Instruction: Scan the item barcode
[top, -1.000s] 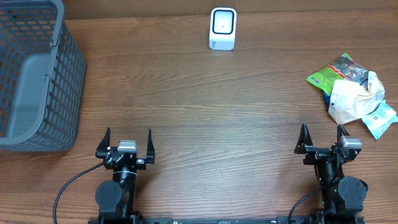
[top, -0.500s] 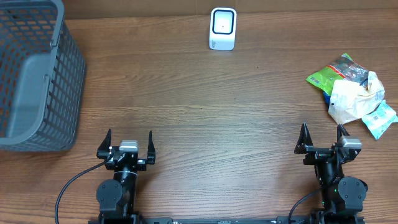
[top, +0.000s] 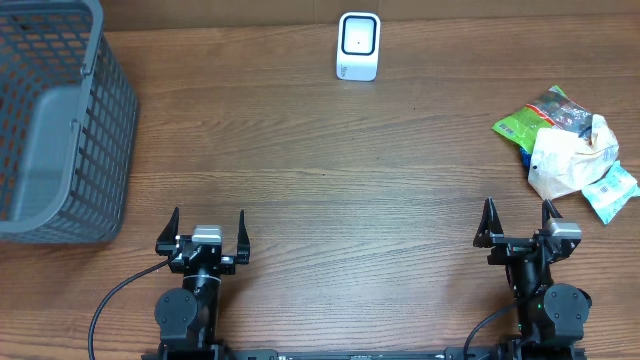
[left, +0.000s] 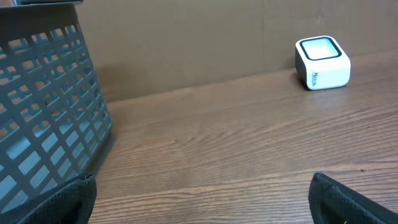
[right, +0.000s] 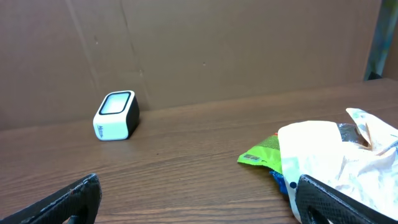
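You have the left gripper (top: 207, 215) and right gripper (top: 518, 206) both spread wide and empty along the bottom edge, the packets (top: 570, 150), seemingly crumpled snack bags, at the right edge, and the scanner (top: 358, 45) top centre.

Left claw (top: 207, 222) and right claw (top: 519, 215) both gape wide, empty.

- The overhead view is bright and even; the light is diffuse, and the grain of the wooden table (top: 330, 160) is sharp.
- Shadows are soft and short: a thin dark edge under the grey basket (top: 60, 130) and beside the white scanner (top: 358, 46).
- In the left wrist view, the fingertips (left: 56, 202) in the lower corners are dark and out of focus.
- In the right wrist view, the white packet (right: 329, 155) looks nearly washed out.
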